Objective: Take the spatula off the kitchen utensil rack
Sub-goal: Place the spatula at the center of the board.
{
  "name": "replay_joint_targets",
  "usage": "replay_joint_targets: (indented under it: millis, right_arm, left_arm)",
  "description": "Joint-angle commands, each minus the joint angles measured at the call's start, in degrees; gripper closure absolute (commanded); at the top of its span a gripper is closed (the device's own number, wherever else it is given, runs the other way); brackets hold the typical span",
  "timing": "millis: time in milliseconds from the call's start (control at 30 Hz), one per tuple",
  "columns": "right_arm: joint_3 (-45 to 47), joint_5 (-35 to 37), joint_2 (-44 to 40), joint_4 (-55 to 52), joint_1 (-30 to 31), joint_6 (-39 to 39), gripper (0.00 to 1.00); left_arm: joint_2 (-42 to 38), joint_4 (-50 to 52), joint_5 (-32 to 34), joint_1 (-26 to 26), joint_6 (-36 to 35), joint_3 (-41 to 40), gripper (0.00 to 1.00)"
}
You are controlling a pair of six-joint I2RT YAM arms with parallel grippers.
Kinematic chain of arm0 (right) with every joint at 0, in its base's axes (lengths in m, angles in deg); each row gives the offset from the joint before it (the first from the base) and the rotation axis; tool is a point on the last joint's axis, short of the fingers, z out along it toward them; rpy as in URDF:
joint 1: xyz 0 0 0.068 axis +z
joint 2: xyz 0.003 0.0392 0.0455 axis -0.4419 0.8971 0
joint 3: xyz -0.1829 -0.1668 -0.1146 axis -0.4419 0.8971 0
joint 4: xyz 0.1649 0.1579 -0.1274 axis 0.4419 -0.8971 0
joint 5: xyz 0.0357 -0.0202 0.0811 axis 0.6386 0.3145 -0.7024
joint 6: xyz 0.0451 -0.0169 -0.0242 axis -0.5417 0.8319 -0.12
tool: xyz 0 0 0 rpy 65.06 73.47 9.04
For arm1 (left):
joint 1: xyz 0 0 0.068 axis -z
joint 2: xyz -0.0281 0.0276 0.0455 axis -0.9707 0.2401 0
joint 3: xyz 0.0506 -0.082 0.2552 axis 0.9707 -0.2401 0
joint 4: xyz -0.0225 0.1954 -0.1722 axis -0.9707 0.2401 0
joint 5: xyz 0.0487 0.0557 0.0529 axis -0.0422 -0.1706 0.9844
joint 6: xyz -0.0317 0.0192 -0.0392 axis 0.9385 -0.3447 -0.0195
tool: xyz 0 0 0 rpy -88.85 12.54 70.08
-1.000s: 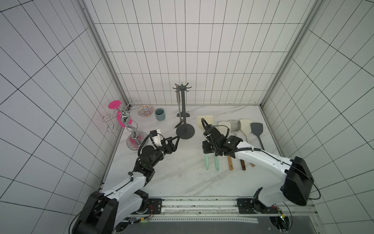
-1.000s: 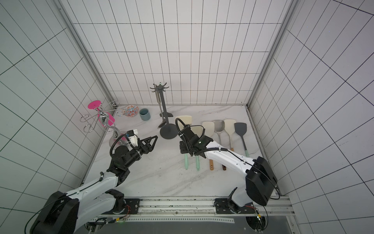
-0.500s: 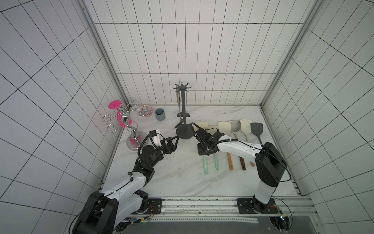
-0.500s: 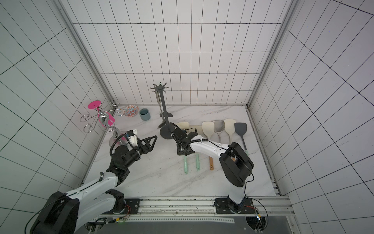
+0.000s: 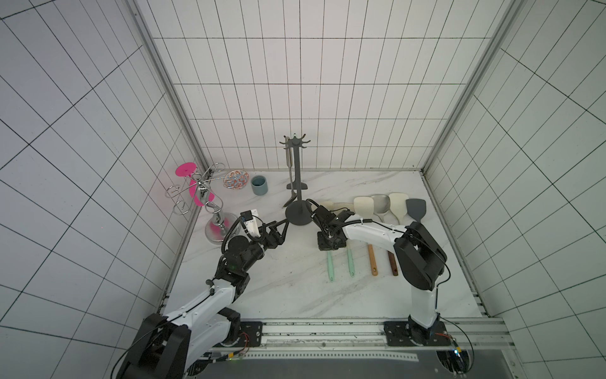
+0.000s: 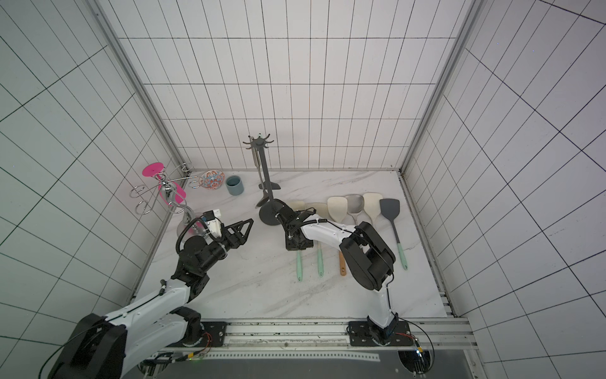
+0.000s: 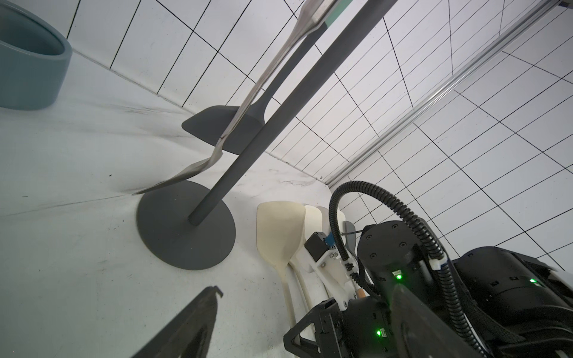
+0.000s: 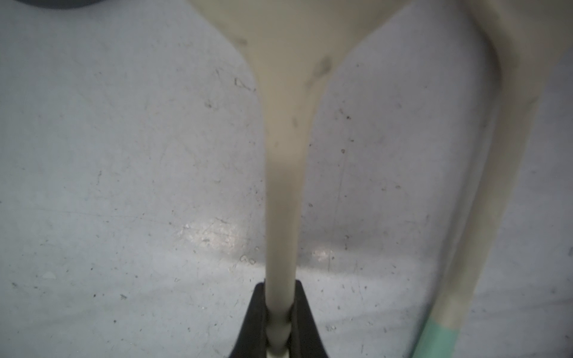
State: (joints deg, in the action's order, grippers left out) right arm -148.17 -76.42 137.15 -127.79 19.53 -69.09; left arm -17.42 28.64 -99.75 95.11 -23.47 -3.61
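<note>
TILED TEST CELL: From left, a chrome stand (image 5: 219, 226) w/ a pink piece (image 5: 185, 170) hung on it, a patterned bowl (image 5: 235, 179) and a blue-grey cup (image 5: 259, 185) sit in the far-left corner of the marble table (image 5: 288, 295). The left gripper (image 5: 282, 231) hangs just beside the rack's base, jaws spread wide, nothing btwn them. At ctr the kitchen utensil rack (image 5: 297, 170) stands upright, w/ a steel spatula (image 7: 248, 102) and a dark grey spatula (image 7: 214, 124) hanging from its hook crown, blades low near the base. Just to the right, the right gripper (image 8: 280, 289) pinches the thin neck of a cream spatula (image 8: 280, 124). This one is off the rack, head beside the base, mint handle pointing toward the robot. It rests on the table. Further right, five more spatulas lie parallel in a row, ending w/ a dark grey turner (image 5: 415, 210) near the right wall.
</note>
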Motion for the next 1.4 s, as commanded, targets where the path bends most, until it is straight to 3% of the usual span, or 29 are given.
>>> replay_joint_targets:
  millis: [0, 433, 867, 1100, 1200, 1367]
  right_arm:
    - [-4.04, -0.71, 1.61, -0.89, 0.12, -1.93, 0.99]
    - [-1.83, -2.65, 3.15, 1.04, 0.49, -4.68, 0.84]
    - [-1.79, -2.63, 2.89, 0.79, 0.99, -3.52, 0.77]
    - [-1.79, -0.11, 0.22, -0.72, 2.22, 0.13, 0.66]
    - [0.17, -0.48, -3.20, 1.51, 3.27, 2.79, 0.56]
    - [4.56, -1.07, -10.15, 7.14, 4.24, 5.48, 0.39]
  left_arm:
    - [-0.82, 0.33, 0.15, -0.37, 0.11, -0.80, 0.11]
    - [-1.45, -0.15, -0.18, -0.55, 0.33, -1.19, 0.11]
    - [-2.49, -0.64, -0.14, -0.55, 0.29, -1.76, 0.11]
    - [-2.85, -0.51, -0.09, -0.55, 0.31, -1.84, 0.11]
    - [-3.47, -0.52, -0.04, -0.63, 0.31, -2.11, 0.11]
    - [-13.30, 0.83, 3.79, -0.90, -0.52, -5.73, 0.12]
